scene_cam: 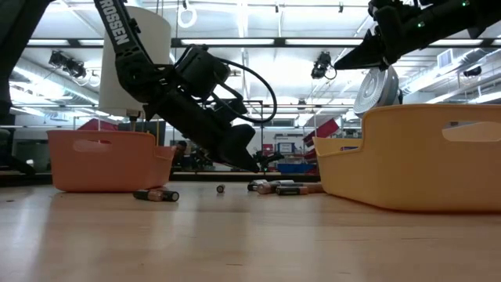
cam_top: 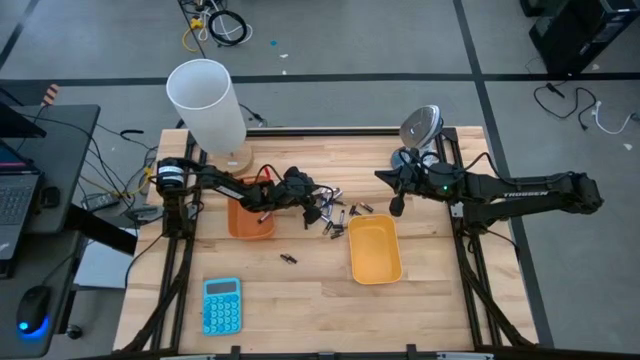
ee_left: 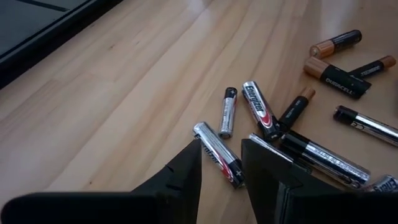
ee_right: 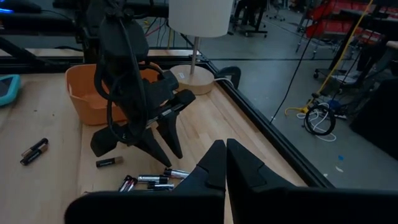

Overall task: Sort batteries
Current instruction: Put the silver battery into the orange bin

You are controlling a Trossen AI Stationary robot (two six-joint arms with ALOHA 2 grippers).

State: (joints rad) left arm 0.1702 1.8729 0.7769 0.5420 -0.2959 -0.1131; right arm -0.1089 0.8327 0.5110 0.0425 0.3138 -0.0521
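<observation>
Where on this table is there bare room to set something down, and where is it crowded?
Free: bare wood between the calculator and yellow tray, except one stray battery. Crowded: the battery pile between the orange tray and yellow tray, under the left hand.

Wooden table (cam_top: 300,300) carries batteries (cam_top: 335,220), two trays, calculator (cam_top: 221,305), lamp (cam_top: 208,105).

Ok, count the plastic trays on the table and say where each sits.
2. The orange rectangular plastic tray sits under the left arm, near the lamp; the yellow rectangular plastic tray lies toward the right arm, with batteries scattered between them. None seems hidden.

Blk arms (cam_top: 520,190), white TROSSEN lettering
</observation>
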